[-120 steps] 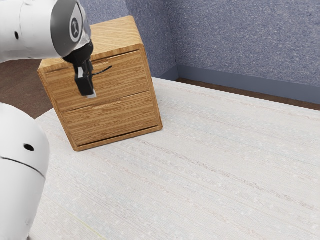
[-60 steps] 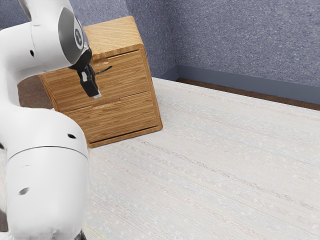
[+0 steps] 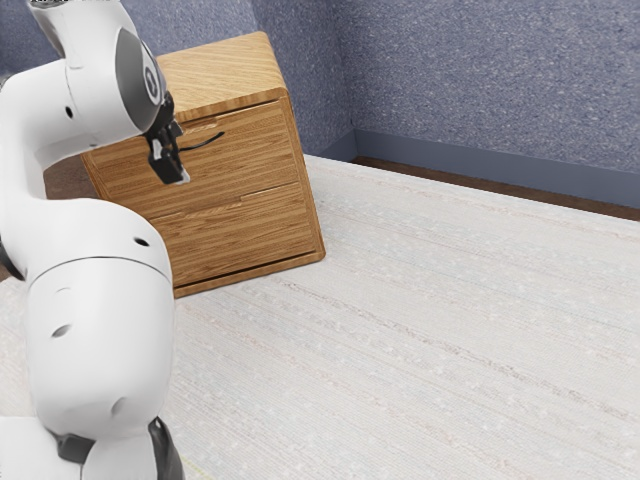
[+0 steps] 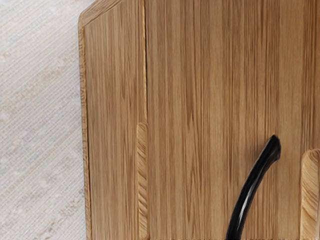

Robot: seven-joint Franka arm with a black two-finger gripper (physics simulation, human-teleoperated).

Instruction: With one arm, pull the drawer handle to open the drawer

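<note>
The cabinet [image 3: 215, 75] stands in the upper left of the exterior view, on a pale, whitish table [image 3: 450, 330] with fine streaks running across it. It is a box of light, honey-coloured wood with a horizontal grain and two drawer fronts, one above the other. The upper drawer [image 3: 240, 140] is the task's thing. Its front lies level with the lower drawer [image 3: 240, 225] beneath it, and a thin seam divides the two. A darker line runs under the lower front.

The handle [image 3: 207, 141] is a thin black bar, slightly bowed, set high on the upper front and near its middle. In the wrist view the handle [image 4: 252, 190] appears as a glossy black curve standing off the wood [image 4: 200, 100]. Short raised wooden strips [image 4: 142, 180] lie on the panel to either side of the handle. Beyond the cabinet's edge is the pale table surface [image 4: 35, 125].

The white arm [image 3: 90, 280] fills the left side of the exterior view, with a grey cap on its upper joint. The black gripper [image 3: 176, 174] hangs in front of the upper drawer front, just beside the left end of the handle and slightly below it. Whether the pincer is released or clenched cannot be told from this angle, nor whether it touches the handle.

Behind the table is a blue-grey speckled wall [image 3: 480, 70] with a darker baseboard [image 3: 500, 165] along its foot.
</note>
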